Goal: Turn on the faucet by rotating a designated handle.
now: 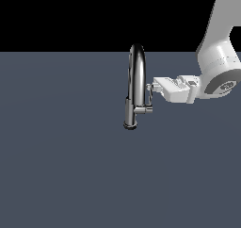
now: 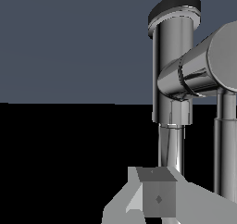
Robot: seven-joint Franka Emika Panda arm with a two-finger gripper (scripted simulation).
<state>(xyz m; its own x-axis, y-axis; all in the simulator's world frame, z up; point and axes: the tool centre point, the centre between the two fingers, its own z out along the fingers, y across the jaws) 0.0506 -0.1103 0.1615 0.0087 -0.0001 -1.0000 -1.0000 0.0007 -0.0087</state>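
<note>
The faucet [image 1: 136, 81] is tall slim chrome with an arched spout and a cylindrical base, standing on the grey floor. A short side stub [image 1: 144, 110] points to the exterior view's right, and the thin handle [image 1: 150, 99] rises from it. My gripper [image 1: 150, 87] reaches in level from the exterior view's right, its tips at the handle's upper end. In the wrist view the faucet base [image 2: 173, 56], the stub [image 2: 199, 72] and the handle [image 2: 171, 149] show close up. The handle runs to my gripper [image 2: 157, 190], whose fingers look shut together with nothing between them.
The grey floor [image 1: 61, 166] spreads around the faucet. The white arm [image 1: 219, 57] comes down from the upper part of the exterior view's right. The spout's tube [image 2: 227, 149] stands beside the handle in the wrist view.
</note>
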